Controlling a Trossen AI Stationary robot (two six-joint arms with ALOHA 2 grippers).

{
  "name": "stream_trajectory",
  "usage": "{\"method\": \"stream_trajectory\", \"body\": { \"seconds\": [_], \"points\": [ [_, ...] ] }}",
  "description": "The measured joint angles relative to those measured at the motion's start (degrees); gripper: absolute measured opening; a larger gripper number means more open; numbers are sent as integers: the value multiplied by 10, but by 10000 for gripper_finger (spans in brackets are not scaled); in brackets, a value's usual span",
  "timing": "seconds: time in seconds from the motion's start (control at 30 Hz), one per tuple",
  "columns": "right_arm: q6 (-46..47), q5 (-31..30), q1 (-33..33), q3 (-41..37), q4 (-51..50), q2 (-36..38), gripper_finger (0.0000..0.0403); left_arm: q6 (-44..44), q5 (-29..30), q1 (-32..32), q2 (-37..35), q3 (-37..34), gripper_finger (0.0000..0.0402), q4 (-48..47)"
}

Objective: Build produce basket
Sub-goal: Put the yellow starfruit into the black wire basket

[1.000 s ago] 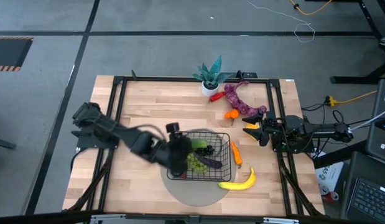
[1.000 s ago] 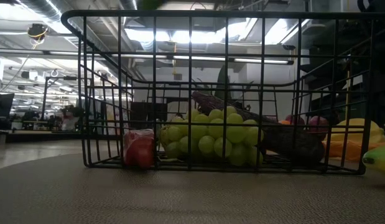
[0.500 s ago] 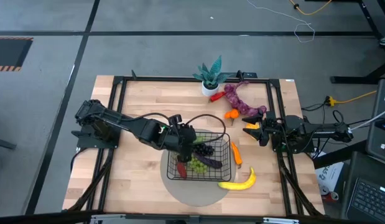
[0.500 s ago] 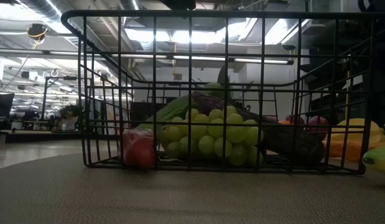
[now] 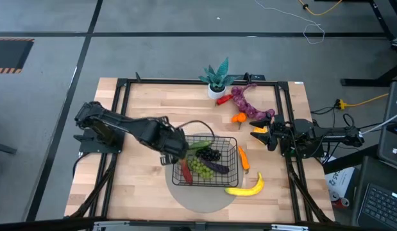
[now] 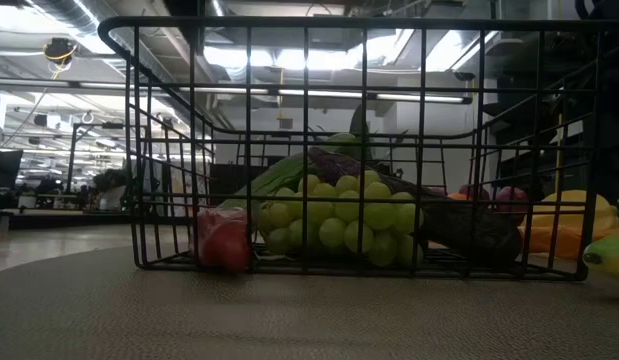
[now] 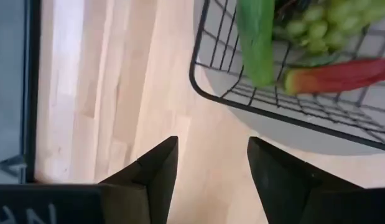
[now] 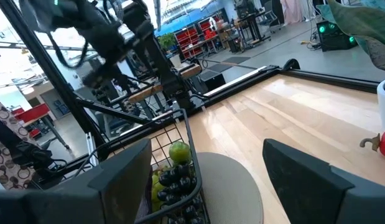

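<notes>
Black wire-grid basket holds light green grapes, dark grapes, a green cucumber and a red pepper; a yellow banana lies on the pale wood tabletop.

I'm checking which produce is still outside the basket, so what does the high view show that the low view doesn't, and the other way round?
Only the high view shows both arms: the left gripper, open and empty, beside the basket, and the right gripper, open at the table's right side. It also shows the orange pepper outside the basket and the potted plant. Only the low view shows the room behind. Both show the green grapes, the red pepper, the cucumber and the eggplant in the basket, with the banana outside it.
</notes>
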State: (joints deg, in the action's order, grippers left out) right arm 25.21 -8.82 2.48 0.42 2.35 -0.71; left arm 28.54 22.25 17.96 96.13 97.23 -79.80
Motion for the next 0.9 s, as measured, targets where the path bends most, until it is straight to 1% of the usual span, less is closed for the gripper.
{"method": "stream_trajectory", "body": {
  "seconds": [0.1, 0.17, 0.27, 0.37, 0.47, 0.53, 0.6, 0.73, 0.9],
  "points": [
    [0, 0, 0, 0, 0, 0, 310, -6, 4, 0, -55, -18, 188, 15],
    [0, 0, 0, 0, 0, 0, 310, -6, 18, 0, -109, -44, 188, 40],
    [-2, 0, 0, 0, 0, 0, 310, -7, 60, 6, -209, -117, 188, 106],
    [-2, 0, 0, 0, 0, 0, 310, -33, 79, 8, -331, -232, 188, 233],
    [-2, -1, 0, 0, 0, 0, 310, -77, 87, -6, -458, -384, 188, 424],
    [-2, -1, 0, 0, 0, 0, 310, -117, 69, -22, -533, -489, 188, 544],
    [-2, -1, 0, 0, 0, 0, 310, -137, 49, -39, -604, -589, 188, 631],
    [-5, -1, 0, 0, 0, 0, 310, -142, 14, -65, -723, -730, 188, 739],
    [-9, -1, 0, 0, 0, 0, 310, -152, -9, -87, -827, -845, 188, 788]
  ]
}}
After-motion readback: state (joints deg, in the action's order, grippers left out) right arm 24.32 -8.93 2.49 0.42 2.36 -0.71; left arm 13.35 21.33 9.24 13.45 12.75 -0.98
